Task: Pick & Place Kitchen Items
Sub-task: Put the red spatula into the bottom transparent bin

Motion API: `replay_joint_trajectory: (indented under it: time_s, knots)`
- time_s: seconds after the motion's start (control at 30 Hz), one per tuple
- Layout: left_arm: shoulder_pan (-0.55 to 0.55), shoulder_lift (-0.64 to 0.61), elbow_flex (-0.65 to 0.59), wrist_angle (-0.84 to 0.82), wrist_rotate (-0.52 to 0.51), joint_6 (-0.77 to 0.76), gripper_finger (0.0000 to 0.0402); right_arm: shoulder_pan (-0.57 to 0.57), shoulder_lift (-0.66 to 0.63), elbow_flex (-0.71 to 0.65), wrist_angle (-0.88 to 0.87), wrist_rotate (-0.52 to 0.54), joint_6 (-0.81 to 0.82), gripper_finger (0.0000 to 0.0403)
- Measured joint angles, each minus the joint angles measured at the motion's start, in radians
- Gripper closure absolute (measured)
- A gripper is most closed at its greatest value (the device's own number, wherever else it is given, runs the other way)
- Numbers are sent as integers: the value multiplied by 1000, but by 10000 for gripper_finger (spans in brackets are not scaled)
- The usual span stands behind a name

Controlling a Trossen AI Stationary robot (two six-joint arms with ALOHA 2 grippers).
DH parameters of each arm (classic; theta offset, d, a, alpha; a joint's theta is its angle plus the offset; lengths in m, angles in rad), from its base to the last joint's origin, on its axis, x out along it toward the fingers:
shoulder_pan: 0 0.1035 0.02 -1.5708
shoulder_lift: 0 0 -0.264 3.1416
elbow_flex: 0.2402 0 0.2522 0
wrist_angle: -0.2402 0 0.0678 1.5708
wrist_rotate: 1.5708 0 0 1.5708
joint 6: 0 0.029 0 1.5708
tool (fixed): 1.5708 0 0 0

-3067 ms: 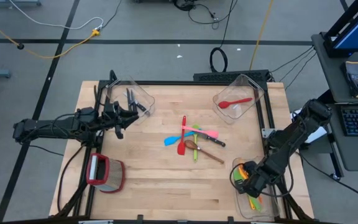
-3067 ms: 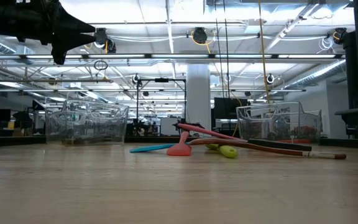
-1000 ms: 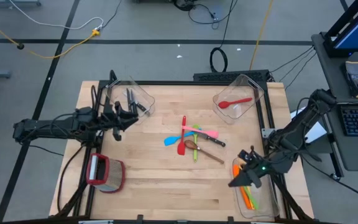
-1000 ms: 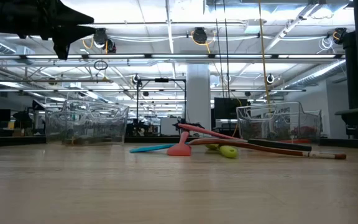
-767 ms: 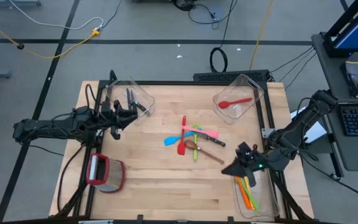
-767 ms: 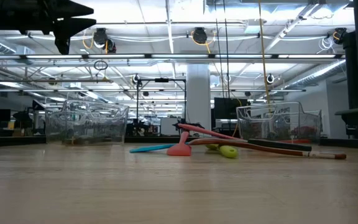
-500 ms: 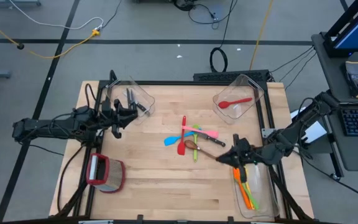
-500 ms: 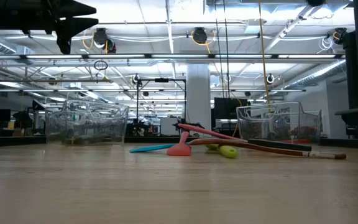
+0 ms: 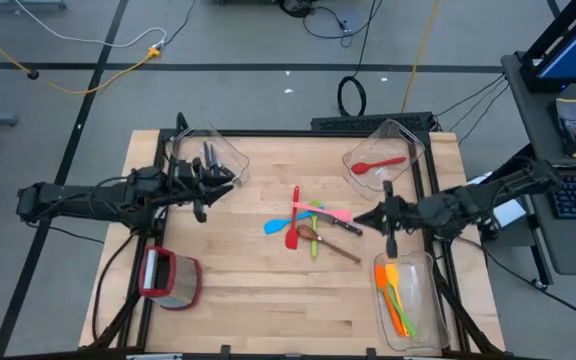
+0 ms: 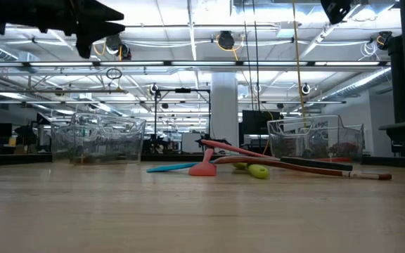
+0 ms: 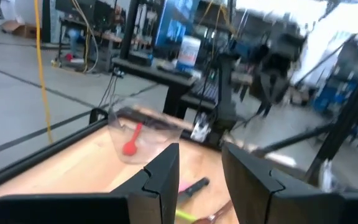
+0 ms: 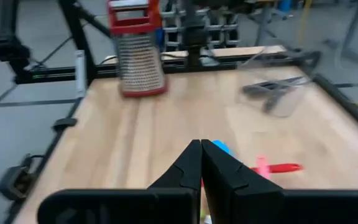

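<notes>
Three clear bins sit on the wooden table (image 9: pixel 248 290): the far-left bin (image 9: pixel 226 150) holds two black-handled knives (image 9: pixel 211 157), the far-right bin (image 9: pixel 400 143) holds a single red spoon (image 9: pixel 378 164), and the near-right bin (image 9: pixel 420 322) holds orange and green utensils (image 9: pixel 396 303), too overlapped to count. A red-rimmed grater (image 9: pixel 171 280) stands at the near-left corner. The remaining kitchen items (image 9: pixel 312 226) lie crossed in a heap at mid-table, red, blue, pink, green and wooden ones among them. The left gripper (image 9: pixel 224 185) hovers beside the knife bin, fingers parted and empty. The right gripper (image 9: pixel 361 218), fingers pressed together and empty, hangs just right of the heap. No writing is legible.
</notes>
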State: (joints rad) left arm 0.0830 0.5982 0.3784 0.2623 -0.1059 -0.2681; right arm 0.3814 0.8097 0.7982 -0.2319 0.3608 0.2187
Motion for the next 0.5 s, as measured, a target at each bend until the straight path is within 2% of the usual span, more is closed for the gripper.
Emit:
replay_joint_trajectory:
  time_s: [0.17, 0.23, 0.5]
  knots:
    - [0, 97, 135, -170, -1, 52, 277, -61, -94, 0, -72, -9, -62, 402]
    - [0, 142, 187, -224, -1, 57, 277, -75, -124, 0, -104, -46, -82, 402]
    - [0, 357, 381, -364, -2, 120, 277, -89, -187, 0, -188, -88, -101, 403]
